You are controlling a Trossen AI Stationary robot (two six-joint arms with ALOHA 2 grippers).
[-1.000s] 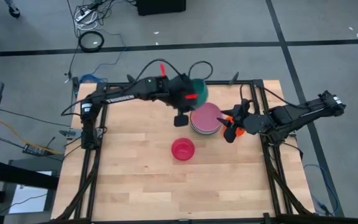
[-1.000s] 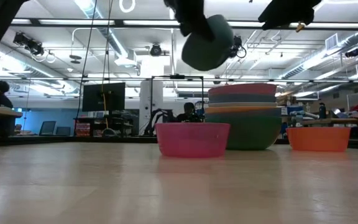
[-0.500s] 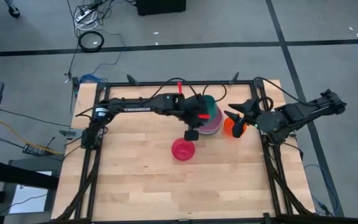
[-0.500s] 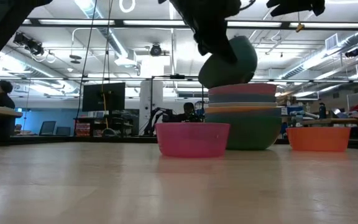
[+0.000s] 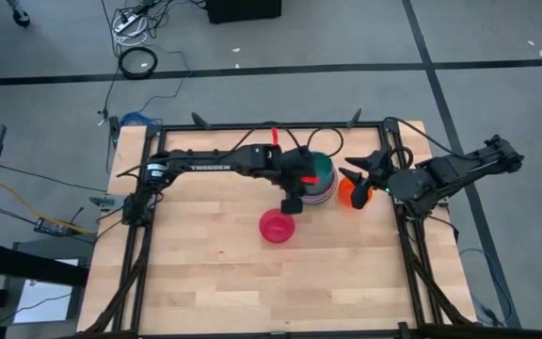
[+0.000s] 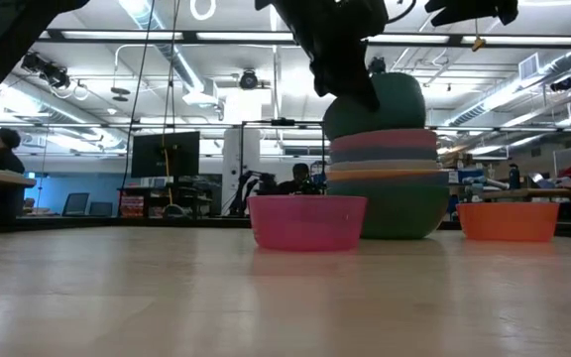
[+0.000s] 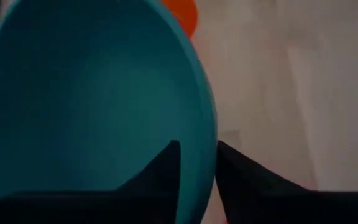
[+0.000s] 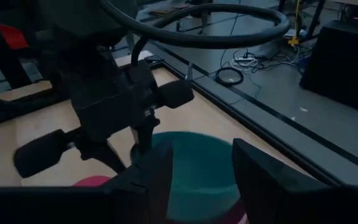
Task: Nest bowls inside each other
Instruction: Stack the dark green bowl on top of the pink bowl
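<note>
Left end effector fingers straddle the teal bowl's rim atop the stack (grip unclear); next, let go and lift clear. Right end effector spread nearby

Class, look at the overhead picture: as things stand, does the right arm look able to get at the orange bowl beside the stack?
Probably yes. The right end effector hangs open right by the orange bowl, with nothing between them; the left end effector is occupied with the teal bowl on the stack.
</note>
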